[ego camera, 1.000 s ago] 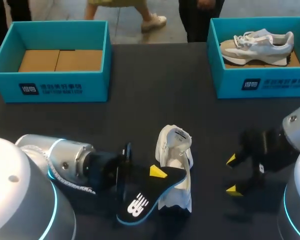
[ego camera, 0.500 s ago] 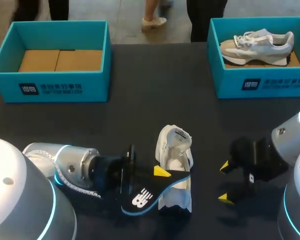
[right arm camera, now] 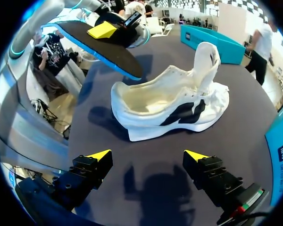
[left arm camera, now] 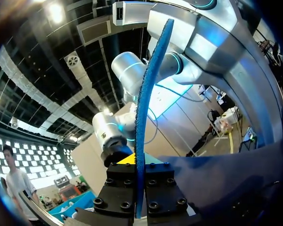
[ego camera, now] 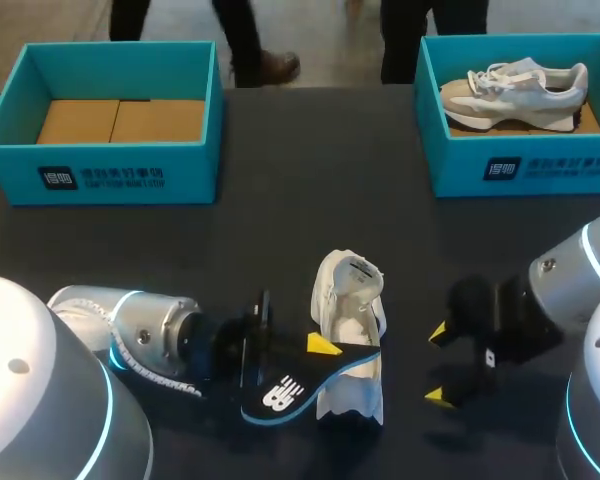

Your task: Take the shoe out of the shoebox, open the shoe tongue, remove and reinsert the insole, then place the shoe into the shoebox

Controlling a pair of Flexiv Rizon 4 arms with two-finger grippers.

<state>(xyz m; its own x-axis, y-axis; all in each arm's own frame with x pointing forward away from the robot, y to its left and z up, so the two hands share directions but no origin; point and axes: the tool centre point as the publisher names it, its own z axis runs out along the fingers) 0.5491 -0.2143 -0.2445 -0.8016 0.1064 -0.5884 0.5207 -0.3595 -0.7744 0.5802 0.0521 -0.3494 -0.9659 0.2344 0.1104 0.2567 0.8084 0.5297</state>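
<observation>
Dark matte table (ego camera: 310, 200), flat, perhaps foam insole (ego camera: 290, 392)

Shoeboxes, teal: two, namely left shoebox (ego camera: 100, 178) and right shoebox (ego camera: 520, 168). Shoes: two, namely white shoe (ego camera: 348, 335) and grey shoe (ego camera: 515, 88). Black insole (ego camera: 285, 392): one. Brown card panels (ego camera: 77, 120) in left shoebox: two. Yellow-tipped grippers: two, namely left gripper (ego camera: 316, 352) and right gripper (ego camera: 440, 365).

Dark tabletop (ego camera: 320, 200), teal box (ego camera: 540, 165) at its far right corner, grey sneaker (ego camera: 515, 85) inside, apparently resting on brown cardboard (ego camera: 589, 120)
</observation>
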